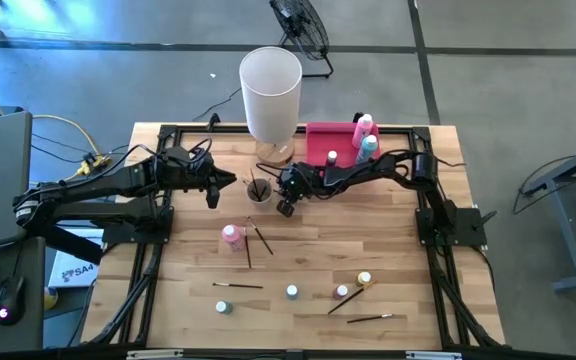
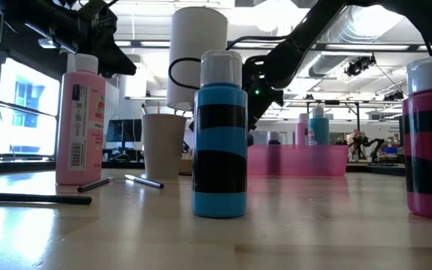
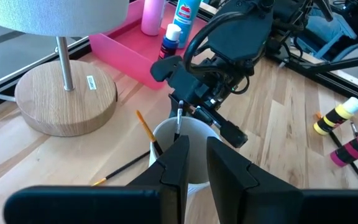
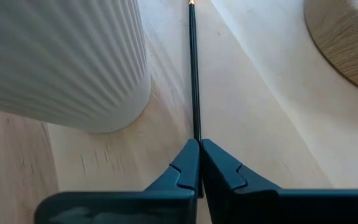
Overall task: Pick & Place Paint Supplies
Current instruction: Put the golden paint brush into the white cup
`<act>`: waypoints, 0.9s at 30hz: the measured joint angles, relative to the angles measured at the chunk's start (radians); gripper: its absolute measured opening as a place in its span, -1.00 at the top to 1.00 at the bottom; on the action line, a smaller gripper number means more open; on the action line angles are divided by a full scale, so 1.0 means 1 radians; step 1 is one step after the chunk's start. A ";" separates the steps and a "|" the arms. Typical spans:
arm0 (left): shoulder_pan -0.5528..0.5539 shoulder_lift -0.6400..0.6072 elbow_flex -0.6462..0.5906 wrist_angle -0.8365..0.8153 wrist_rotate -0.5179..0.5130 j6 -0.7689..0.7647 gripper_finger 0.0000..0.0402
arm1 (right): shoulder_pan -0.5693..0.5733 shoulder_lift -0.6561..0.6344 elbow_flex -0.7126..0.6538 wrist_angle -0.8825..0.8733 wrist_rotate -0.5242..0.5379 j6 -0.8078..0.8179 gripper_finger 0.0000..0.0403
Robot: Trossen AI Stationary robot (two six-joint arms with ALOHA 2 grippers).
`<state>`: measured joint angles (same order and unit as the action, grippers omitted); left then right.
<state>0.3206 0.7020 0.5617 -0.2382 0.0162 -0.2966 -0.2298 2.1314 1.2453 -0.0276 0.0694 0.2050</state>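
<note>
Your right gripper [image 4: 199, 144] sits just beside the white cup [image 3: 191, 149], its fingers pinched shut on a thin dark paintbrush [image 4: 193, 74]. In the right wrist view the handle runs straight out from the tips along the wood beside the ribbed cup wall. The grip is right at the end of the handle, so the brush could swivel or slip as you lift, and the long free end could catch the cup wall or the lamp's round wooden base [image 3: 64, 99] next to the cup.

Your left gripper [image 3: 194, 163] hangs high up to the left of the cup with its fingers narrow and nothing visibly held. The two arms are close together around the cup, so a hurried move risks a knock that tips it.

The cup already holds a couple of brushes standing on end. Behind the cup, the pink tray [image 1: 320, 145] holds a pink bottle, a teal bottle and a small white-capped one. In front of the cup, more bottles and brushes lie scattered on the counter [image 1: 298, 250], among them a pink bottle [image 1: 231, 236].
</note>
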 joint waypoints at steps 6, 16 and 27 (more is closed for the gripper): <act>0.000 0.000 0.000 0.000 0.000 0.000 0.73 | 0.002 0.000 0.000 -0.012 -0.001 0.000 0.98; 0.000 0.000 0.000 0.000 0.000 0.000 0.73 | 0.002 -0.047 -0.048 -0.058 -0.095 -0.027 0.98; 0.000 0.000 0.000 0.000 -0.002 0.003 0.73 | 0.003 -0.205 -0.273 0.014 -0.129 -0.018 0.98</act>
<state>0.3206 0.7018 0.5617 -0.2382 0.0142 -0.2932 -0.2264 1.9263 0.9727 -0.0133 -0.0596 0.1866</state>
